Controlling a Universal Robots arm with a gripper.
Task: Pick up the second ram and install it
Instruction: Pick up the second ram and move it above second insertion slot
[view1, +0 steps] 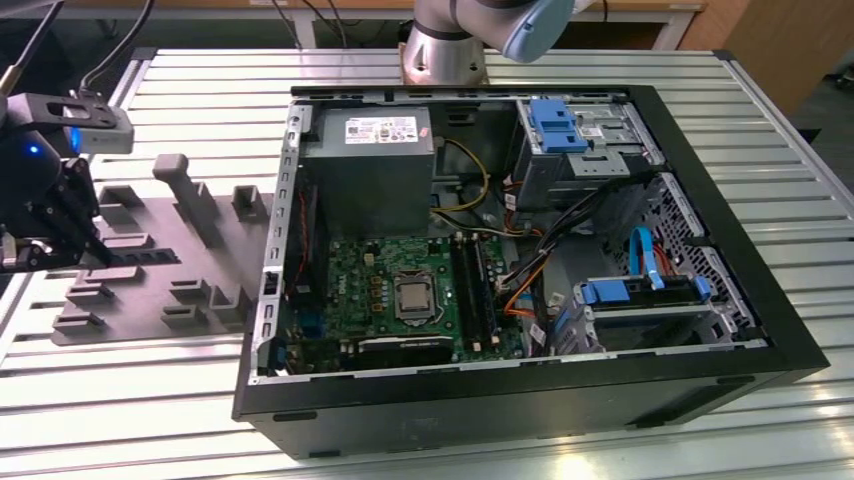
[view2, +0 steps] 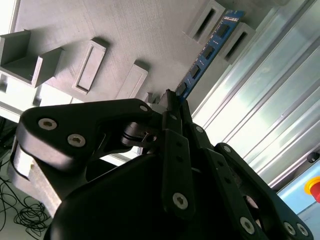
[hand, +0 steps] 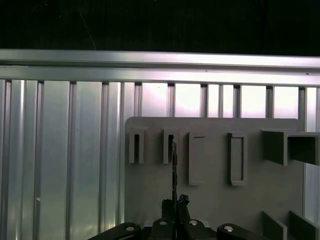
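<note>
Though the hand (view2: 172, 102) is closed on 1 end of the second ram (view2: 212, 45), the stick lies at the grey holder tray (view1: 154, 270), well apart from the green motherboard (view1: 367, 285), so carrying and seating it seem left to do.

**Hidden and cropped parts at the grasp**
In the second wrist view, the near end of the second ram (view2: 210, 47) was hidden between the fingers of the gripper (view2: 172, 102), which were clamped on it. In the first wrist view it showed edge-on, its chips unseen. In the exterior view, the arm (view1: 461, 40) was cut off at the left edge.
</note>
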